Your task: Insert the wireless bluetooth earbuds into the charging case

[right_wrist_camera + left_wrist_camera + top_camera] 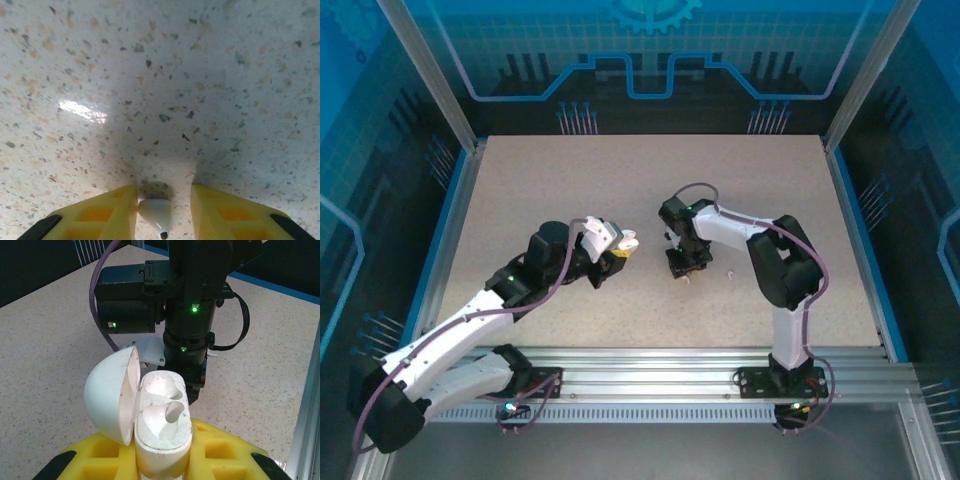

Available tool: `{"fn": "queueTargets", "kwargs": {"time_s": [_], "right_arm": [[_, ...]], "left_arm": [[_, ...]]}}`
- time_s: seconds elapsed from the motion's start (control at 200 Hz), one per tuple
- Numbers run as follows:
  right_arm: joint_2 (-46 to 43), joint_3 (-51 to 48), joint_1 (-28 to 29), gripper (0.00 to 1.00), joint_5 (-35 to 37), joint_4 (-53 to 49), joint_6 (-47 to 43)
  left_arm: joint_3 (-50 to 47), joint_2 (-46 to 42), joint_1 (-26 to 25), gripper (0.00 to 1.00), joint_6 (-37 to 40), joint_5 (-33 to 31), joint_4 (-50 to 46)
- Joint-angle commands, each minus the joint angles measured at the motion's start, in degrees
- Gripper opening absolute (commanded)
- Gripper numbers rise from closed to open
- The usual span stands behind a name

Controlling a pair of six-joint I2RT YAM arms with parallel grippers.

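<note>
My left gripper [162, 438] is shut on the white charging case [162, 440], held off the table with its yellow fingers [220, 450] on both sides. The domed lid [107, 392] stands open to the left and both wells are empty. In the top view the case [624, 241] sits at the left gripper [616, 253], facing the right gripper [682, 272]. My right gripper [163, 190] points straight down at the table. A white earbud [156, 212] sits between its fingers, against the left one, with a clear gap to the right one.
The speckled table [770, 180] has aluminium rails along its sides and front. A tiny white piece [730, 272], perhaps another earbud, lies just right of the right gripper. The right arm's black wrist [192, 315] stands close ahead of the case.
</note>
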Motion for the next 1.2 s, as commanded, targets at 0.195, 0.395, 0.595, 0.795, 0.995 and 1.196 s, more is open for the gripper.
{"fn": "queueTargets", "kwargs": {"time_s": [0.195,0.395,0.595,0.795,0.995,1.196], "right_arm": [[2.06,1.45,1.38,0.30,1.67,-3.15,1.57],[2.83,2.04,1.53,0.29,1.61,-3.87,1.72],[3.28,2.84,2.04,0.32,2.77,-5.73,1.99],[3.81,2.94,2.38,0.27,2.86,-6.18,2.20],[3.49,3.02,2.44,0.20,3.09,-6.70,2.34],[1.72,3.12,2.50,0.19,3.51,-6.80,2.63]], "left_arm": [[0.05,-0.19,0.21,0.20,1.01,-0.26,-0.37],[0.13,-0.48,0.21,0.20,1.58,-0.42,-0.83],[-0.04,-0.93,0.25,0.20,1.79,-0.45,-1.11],[-0.13,-1.02,0.26,0.20,1.93,-0.55,-1.14],[-0.26,-1.02,0.24,0.20,1.89,-0.49,-0.88],[-0.04,-0.68,0.25,0.20,2.06,-0.29,-0.96]]}}
